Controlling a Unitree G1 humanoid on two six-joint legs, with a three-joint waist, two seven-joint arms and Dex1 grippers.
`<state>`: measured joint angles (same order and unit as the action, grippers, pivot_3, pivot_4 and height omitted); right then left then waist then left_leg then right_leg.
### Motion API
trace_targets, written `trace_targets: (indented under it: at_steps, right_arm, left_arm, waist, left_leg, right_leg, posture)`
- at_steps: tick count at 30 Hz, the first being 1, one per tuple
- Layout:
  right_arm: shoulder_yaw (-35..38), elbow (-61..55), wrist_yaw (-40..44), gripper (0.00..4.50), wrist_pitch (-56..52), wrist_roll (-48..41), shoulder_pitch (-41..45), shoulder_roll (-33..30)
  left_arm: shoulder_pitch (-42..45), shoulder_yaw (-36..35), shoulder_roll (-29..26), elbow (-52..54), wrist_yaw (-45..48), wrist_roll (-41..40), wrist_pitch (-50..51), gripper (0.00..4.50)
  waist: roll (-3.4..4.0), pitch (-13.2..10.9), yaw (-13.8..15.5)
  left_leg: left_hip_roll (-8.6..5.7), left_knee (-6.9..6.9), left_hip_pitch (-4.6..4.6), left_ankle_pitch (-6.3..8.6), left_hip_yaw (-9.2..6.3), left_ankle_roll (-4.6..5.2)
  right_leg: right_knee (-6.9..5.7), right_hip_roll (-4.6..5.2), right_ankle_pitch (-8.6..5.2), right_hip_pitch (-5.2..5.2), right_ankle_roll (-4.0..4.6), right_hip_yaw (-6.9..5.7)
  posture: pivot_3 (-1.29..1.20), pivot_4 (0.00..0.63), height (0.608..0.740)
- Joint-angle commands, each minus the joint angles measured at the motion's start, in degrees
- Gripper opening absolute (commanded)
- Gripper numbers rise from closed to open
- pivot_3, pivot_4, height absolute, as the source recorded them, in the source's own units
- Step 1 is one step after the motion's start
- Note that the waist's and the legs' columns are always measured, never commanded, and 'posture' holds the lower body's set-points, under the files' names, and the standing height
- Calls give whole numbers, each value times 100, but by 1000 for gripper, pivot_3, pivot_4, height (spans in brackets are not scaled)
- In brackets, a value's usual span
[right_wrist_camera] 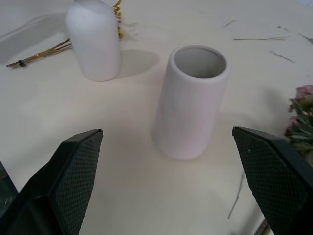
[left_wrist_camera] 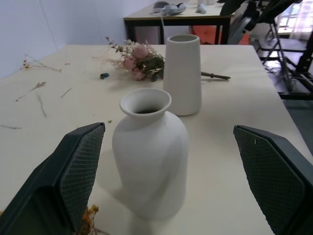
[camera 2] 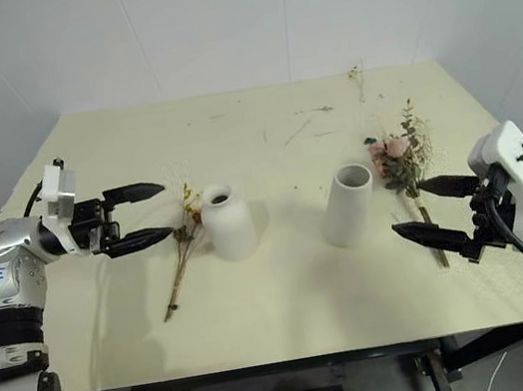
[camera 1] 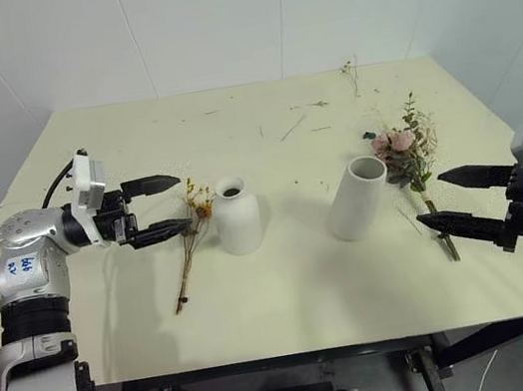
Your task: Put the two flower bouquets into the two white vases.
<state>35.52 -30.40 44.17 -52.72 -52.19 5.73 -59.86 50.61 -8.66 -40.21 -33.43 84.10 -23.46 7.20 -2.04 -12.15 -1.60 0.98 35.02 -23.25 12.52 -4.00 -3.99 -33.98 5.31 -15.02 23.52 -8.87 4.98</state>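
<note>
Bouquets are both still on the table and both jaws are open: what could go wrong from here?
1. The thin bouquet lies flat right beside the short vase; the left gripper could knock the vase while closing on the stems.
2. That vase's neck is narrow, so the stems may catch on the rim.
3. The rose bouquet lies close to the tall vase; the right gripper may tip that vase when lifting it.

Both bouquets (camera 1: 190, 240) (camera 1: 411, 161) lie flat beside upright, empty vases (camera 1: 237, 215) (camera 1: 358, 199).
</note>
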Motion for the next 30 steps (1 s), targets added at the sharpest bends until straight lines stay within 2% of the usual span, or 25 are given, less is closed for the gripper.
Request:
trace_targets:
  at_steps: [1,6,12,15,21,30]
  right_arm:
    - [414,-262,-150,4500,-61,-242,-4,36]
    - [494,-414,-414,4500,-14,-205,-298,287]
    - [-103,79,-1885,4500,-709,714,-151,232]
    - [-583,402,-2162,4500,-780,987,294,289]
    - [-1576,1598,-2517,4500,-872,1599,1439,562]
    - [-2754,3364,-2308,4500,-281,2633,2517,1034]
  left_arm:
    - [263,27,14,-121,97,16,-172,4494]
    - [232,32,103,-244,134,-12,-274,4494]
    - [218,-27,142,-326,415,-147,-293,4494]
    - [265,-77,85,-414,492,-173,-326,4494]
    - [39,-285,137,251,294,-542,-123,4494]
    - [-192,-302,175,1476,69,-1021,581,4494]
  waist:
    - [0,0,-6]
    - [-1,1,3]
    - [-2,1,-2]
    - [-1,1,-14]
    - [1,0,-19]
    - [4,-1,-17]
  left_leg:
    - [0,0,1,0,0,0]
    - [1,-1,3,0,0,1]
    - [-2,7,0,1,0,2]
    - [-1,7,1,-1,1,4]
    - [0,3,3,-3,4,8]
    - [-1,-2,-2,1,4,12]
  right_leg:
    - [-1,0,0,0,1,0]
    - [-1,-1,0,-1,0,0]
    - [2,2,-4,-3,12,1]
    - [3,1,-12,-2,40,3]
    - [2,0,-9,-1,38,7]
    - [4,0,33,4,-42,6]
  posture:
    - [0,150,740]
    - [0,150,740]
    - [0,150,740]
    - [0,150,740]
    - [0,150,740]
    - [0,150,740]
